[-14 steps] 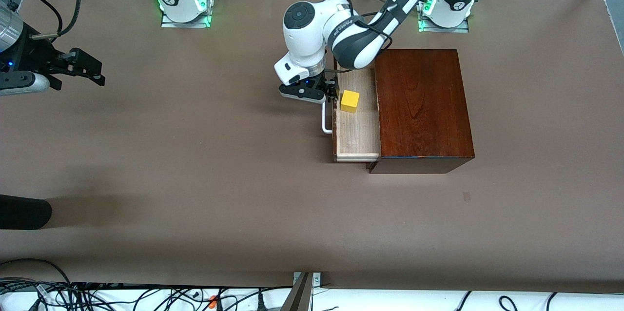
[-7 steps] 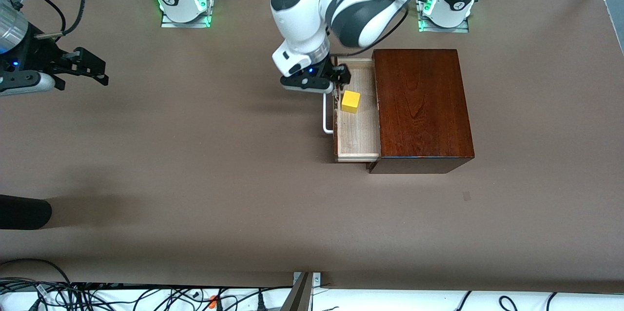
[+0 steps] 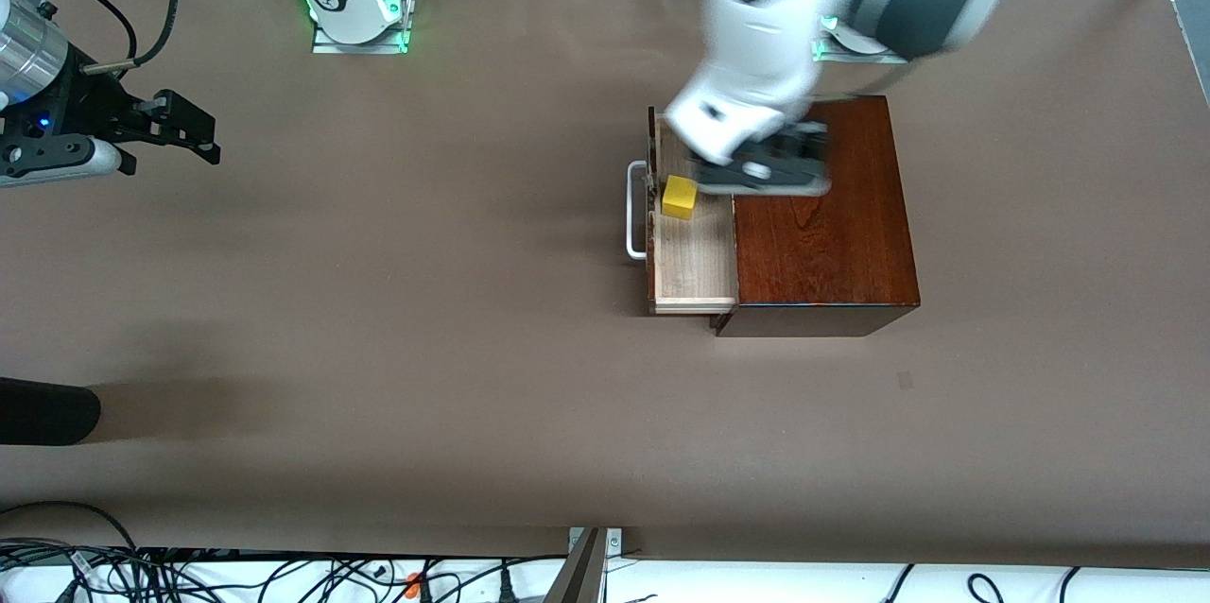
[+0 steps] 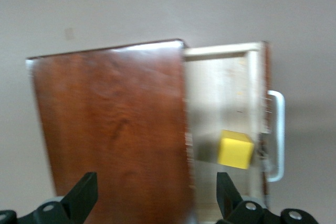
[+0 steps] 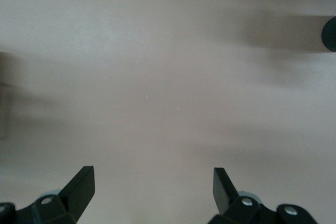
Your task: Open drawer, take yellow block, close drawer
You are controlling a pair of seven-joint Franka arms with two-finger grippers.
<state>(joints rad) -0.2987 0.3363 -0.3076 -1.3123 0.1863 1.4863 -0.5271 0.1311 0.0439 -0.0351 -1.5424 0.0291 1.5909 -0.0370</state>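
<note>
- The left claw [image 3: 785,170] hung with its fingers [image 4: 84,195] spread wide and empty, over the top of the dark wooden box [image 3: 821,206], near the edge where the drawer [image 3: 695,253] stuck out.
- The yellow block [image 3: 679,197] sat in the open drawer, below the claw and off to one side, touching neither finger, close to the drawer's dark front and white handle [image 3: 633,211].
- The right claw [image 3: 175,126] waited over bare table [image 3: 378,319] at the right arm's end, well apart from the box, fingers open and holding nothing.
- Brown covering lay across the table; cables [image 3: 142,575] trailed along its edge nearest the front camera.
</note>
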